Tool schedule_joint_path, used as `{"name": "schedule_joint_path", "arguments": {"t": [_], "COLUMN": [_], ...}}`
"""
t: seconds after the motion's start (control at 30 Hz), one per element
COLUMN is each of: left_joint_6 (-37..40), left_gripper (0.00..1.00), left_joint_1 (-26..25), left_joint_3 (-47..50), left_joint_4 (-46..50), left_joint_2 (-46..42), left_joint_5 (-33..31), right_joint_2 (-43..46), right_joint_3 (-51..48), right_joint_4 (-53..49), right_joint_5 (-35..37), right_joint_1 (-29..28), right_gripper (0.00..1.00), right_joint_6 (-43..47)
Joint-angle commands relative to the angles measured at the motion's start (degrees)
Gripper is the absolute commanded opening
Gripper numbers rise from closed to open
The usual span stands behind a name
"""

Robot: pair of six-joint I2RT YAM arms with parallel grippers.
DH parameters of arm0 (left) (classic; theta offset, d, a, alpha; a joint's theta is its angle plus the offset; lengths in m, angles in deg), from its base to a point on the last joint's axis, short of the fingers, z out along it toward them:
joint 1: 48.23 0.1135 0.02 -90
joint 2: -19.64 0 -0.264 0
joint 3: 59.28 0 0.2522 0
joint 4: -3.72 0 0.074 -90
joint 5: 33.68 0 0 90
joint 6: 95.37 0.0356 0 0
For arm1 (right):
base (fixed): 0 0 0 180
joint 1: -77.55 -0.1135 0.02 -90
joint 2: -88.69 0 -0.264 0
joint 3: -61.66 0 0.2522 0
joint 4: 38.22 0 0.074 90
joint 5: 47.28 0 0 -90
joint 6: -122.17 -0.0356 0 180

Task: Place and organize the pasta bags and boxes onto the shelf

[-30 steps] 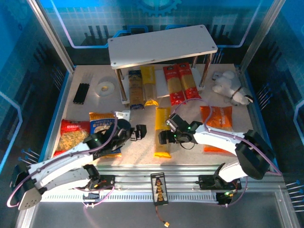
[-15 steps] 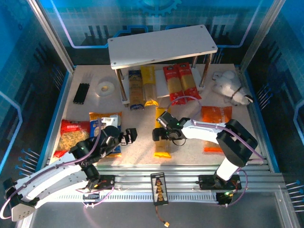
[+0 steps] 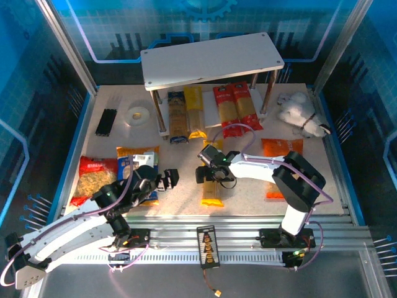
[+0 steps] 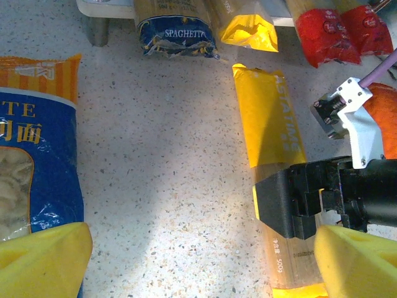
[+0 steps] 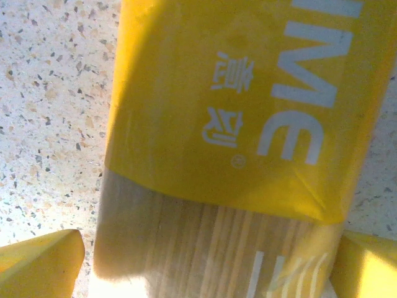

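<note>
Reference: overhead view, with the counter (image 3: pixel 183 155) read as a clock face and 12 o'clock at the far edge.

1. Shelf (image 3: pixel 211 59): stands at 12 o'clock. Four packs lie side by side on its lower board, with their near ends projecting toward 6 o'clock. From the 9 o'clock side to the 3 o'clock side they are the blue pack (image 3: pixel 177 119), shelved yellow pack (image 3: pixel 194 112), left red pack (image 3: pixel 226 110) and right red pack (image 3: pixel 246 105).

2. Loose yellow pack (image 3: pixel 212 194): lies flat at the centre of the counter, on the 6 o'clock side of the shelf. Its long axis runs from 12 to 6 o'clock.

3. Right claw (image 3: pixel 208 176): positioned over the middle of the loose yellow pack (image 5: pixel 236 93), jaws fully spread. In the wrist view, a yellow pad (image 5: pixel 37 264) sits at each long edge and the pack spans the gap. Whether the pads touch the pack cannot be told.

4. Left claw (image 3: pixel 169 179): near the loose yellow pack (image 4: pixel 267 118) on its 9 o'clock side, but apart from it. The jaws are spread wide and hold nothing; speckled counter and the near end of the loose yellow pack show between the pads (image 4: pixel 43 261).

5. Bags, all flat on the counter:
- Red bag (image 3: pixel 93 180): at 8 o'clock.
- Blue bag (image 3: pixel 127 166): just beside the red bag, partly under the left arm.
- Orange bag (image 3: pixel 285 148): at 4 o'clock, crossed by the right arm.

6. Other items: plush toy (image 3: pixel 301 115) at 2 o'clock; tape roll (image 3: pixel 136 116) and black stick bundle (image 3: pixel 107 122) at 10 o'clock.
</note>
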State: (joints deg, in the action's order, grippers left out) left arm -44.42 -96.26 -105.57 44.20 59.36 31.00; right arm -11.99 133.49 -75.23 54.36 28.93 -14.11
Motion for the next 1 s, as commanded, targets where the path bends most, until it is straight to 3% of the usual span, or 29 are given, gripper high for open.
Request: {"name": "schedule_joint_path", "arguments": {"t": [0.0,0.33,0.67,0.97], "left_joint_6": [-0.42,-0.15,-0.09,-0.55], "left_gripper": [0.93,0.93,0.94,0.94], "left_joint_1": [-0.36,-0.31,-0.31,-0.3], "left_joint_3": [0.85,0.53,0.21,-4.09], "left_joint_4": [-0.74,-0.88,-2.3,-3.21], "left_joint_2": [-0.44,-0.4,1.39,9.43], "left_joint_5": [-1.44,-1.48,-1.57,-1.26], "right_joint_2": [-3.36,-6.24,2.28,9.58], "right_joint_3": [0.32,1.1,-3.87,-5.34], "right_joint_4": [-3.78,-9.88,-11.03,-12.87], "right_joint_5": [0.67,0.14,-0.33,-1.92], "right_joint_1": [-0.75,-1.92,-1.94,-1.97], "right_gripper": [1.0,0.93,0.64,0.19], "right_joint_6": [0.97,5.42,5.92,6.69]}}
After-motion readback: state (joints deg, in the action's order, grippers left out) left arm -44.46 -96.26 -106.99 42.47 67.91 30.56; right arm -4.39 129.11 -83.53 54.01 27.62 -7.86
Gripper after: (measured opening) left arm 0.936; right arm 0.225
